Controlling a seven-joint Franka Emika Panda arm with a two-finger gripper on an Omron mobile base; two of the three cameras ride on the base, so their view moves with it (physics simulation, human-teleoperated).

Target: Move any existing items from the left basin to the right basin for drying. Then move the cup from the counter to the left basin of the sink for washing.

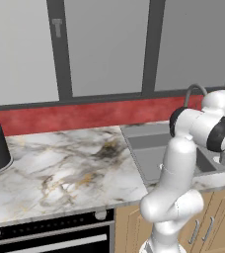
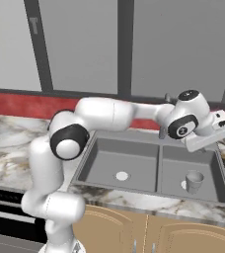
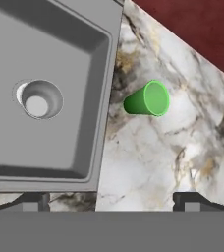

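From the hand view I am looking down past my gripper (image 3: 112, 199), whose two dark fingertips (image 3: 34, 201) stand wide apart at the bottom edge with nothing between them; it is fully spread and empty. In the right base view the gripper (image 2: 218, 129) hangs above the far right corner of the sink (image 2: 82, 170).

Nearest below the hand is the right basin (image 3: 92, 44), and in it a grey cup (image 3: 39, 99) stands upright on the floor, mouth up. The right base view shows the same grey cup (image 2: 194, 181) near that basin's front edge, while the left basin (image 2: 134, 153) holds only its white drain (image 2: 122, 175). I judge the first part of the task finished.

Just past the right rim of the sink, on the counter (image 3: 148, 157), is the green cup (image 3: 148, 100). It looks tipped in this view, base towards the sink rim and open mouth away from it, but the camera's slant could produce that, so I cannot tell if it lies or stands. It sits close beside the rim without touching it.

That is what my next move turns on: the green cup lies ahead of the fingertips and slightly towards the counter side, so I expect to shift off the basin, then descend with the fingers across the cup's narrow width.
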